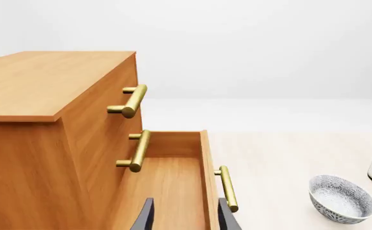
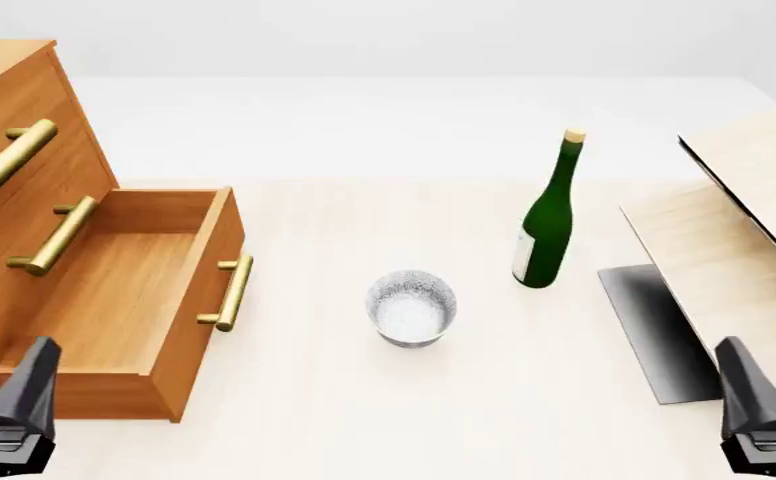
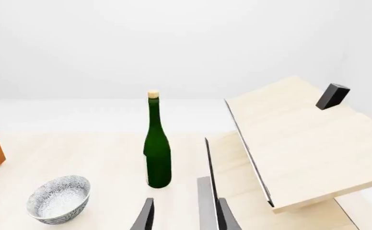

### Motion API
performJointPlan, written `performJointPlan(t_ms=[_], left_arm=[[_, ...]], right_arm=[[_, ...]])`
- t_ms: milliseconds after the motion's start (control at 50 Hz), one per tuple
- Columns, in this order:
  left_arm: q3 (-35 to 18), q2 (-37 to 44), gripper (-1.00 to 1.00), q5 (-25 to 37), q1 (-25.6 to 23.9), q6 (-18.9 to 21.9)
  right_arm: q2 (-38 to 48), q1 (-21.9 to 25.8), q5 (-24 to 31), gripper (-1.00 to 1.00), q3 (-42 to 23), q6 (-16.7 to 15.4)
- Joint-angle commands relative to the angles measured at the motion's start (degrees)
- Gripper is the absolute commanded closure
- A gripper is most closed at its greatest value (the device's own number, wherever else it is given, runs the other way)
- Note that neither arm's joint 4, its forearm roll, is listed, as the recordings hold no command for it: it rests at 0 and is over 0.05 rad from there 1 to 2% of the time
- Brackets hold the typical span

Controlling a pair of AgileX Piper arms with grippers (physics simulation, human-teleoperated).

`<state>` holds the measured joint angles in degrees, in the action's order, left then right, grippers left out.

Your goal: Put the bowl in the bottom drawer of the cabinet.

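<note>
Since the bottom drawer (image 2: pixel 108 290) of the cabinet (image 2: pixel 1 150) is already pulled well out, w/ its box open to the top and nothing visible inside, the receiving spot looks ready and the bowl (image 2: pixel 412 307) is what's left to deal with. It sits upright on the table (image 2: pixel 321 420), near the middle, between the drawer front and the green bottle (image 2: pixel 548 215), apart from both and touching neither. Both arms sit low at the near edge: left gripper (image 1: pixel 184 214) points along the open drawer, just by its brass handle (image 2: pixel 231 292), right gripper (image 3: pixel 184 214) faces the bottle and the pale wood panels (image 3: pixel 301 139). In each wrist view 2 dark fingers stand a moderate gap apart w/ nothing between them, so both are parted and empty. My read: neither arm has started its reach, and either could go, as the bowl lies about midway btwn them. The 2 upper drawer fronts are shut, so only the lowest takes the bowl. The bowl itself: small, round, white w/ fine grey-blue speckle inside and out, rim flaring wider than the base, empty, much shorter than the bottle. The thin rim prob. suits a pinch over 1 wall. The bottle stands close enough to be knocked on a sloppy approach from the right.
</note>
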<state>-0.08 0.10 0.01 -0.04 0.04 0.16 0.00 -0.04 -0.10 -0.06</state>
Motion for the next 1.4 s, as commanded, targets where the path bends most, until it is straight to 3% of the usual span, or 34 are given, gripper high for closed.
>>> performJointPlan(t_ms=[20,220,260,380,400,480,600,700,800,980,1120,1400], left_arm=[[-0.2,0.2,-1.0,0.1,-0.2,0.2],[-0.3,0.0,-1.0,0.1,-0.9,0.5],[-0.8,-0.1,-1.0,-0.7,-1.8,2.5],[-2.2,-0.1,-1.0,-0.8,-7.5,4.3],[0.1,-0.1,-1.0,-3.3,-8.7,4.5],[0.0,-0.1,-1.0,-6.1,-16.0,6.1],[-0.8,-0.1,-1.0,-6.1,-18.0,5.9],[-4.9,-0.1,-1.0,-2.5,-24.3,8.4],[-7.6,-0.1,-1.0,0.1,-27.4,8.1],[-11.6,0.0,-1.0,5.1,-33.0,11.5],[-15.9,5.4,-1.0,4.0,-36.3,13.4],[-20.9,20.0,-1.0,-3.9,-41.6,11.6]], right_arm=[[0.3,0.0,-0.1,-1.0,-0.2,-0.1],[0.1,0.0,0.0,-1.0,-0.2,-0.1],[0.1,0.0,0.0,-1.0,-0.2,-0.1],[0.1,0.0,0.0,-1.0,-0.2,-0.1],[0.1,0.0,0.0,-1.0,-0.2,-0.1],[0.2,0.0,0.0,-1.0,-0.2,-0.1],[0.2,0.0,0.0,-1.0,-0.1,-0.1],[0.2,0.0,0.0,-1.0,-0.1,-0.1],[0.2,0.0,-0.1,-1.0,-0.1,-0.1],[0.2,0.0,-0.1,-1.0,-0.1,-0.1],[0.2,0.0,0.0,-1.0,-0.1,-0.2],[0.2,0.0,0.0,-1.0,-0.1,-0.1]])
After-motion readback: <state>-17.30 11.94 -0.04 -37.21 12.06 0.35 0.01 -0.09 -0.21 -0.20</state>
